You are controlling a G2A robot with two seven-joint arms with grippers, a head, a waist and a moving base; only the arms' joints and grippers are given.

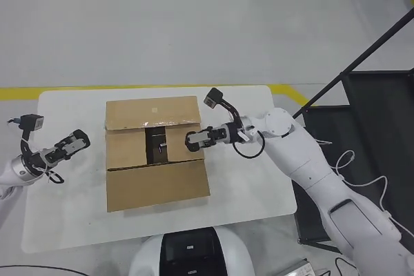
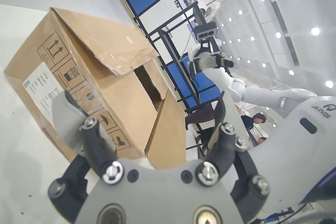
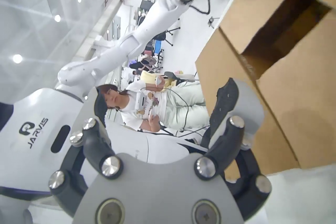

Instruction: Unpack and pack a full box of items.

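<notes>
A brown cardboard box stands in the middle of the white table. Its top flaps are partly shut, leaving a dark gap at the centre. My right gripper is open at the box's right top edge, beside the gap; in the right wrist view its fingers stand spread next to the box. My left gripper is open, left of the box and apart from it. The left wrist view shows its fingers spread in front of the box's labelled side.
A dark metal rack stands off the table's right side. A yellow floor line runs behind the table. Bare table surface lies left and right of the box.
</notes>
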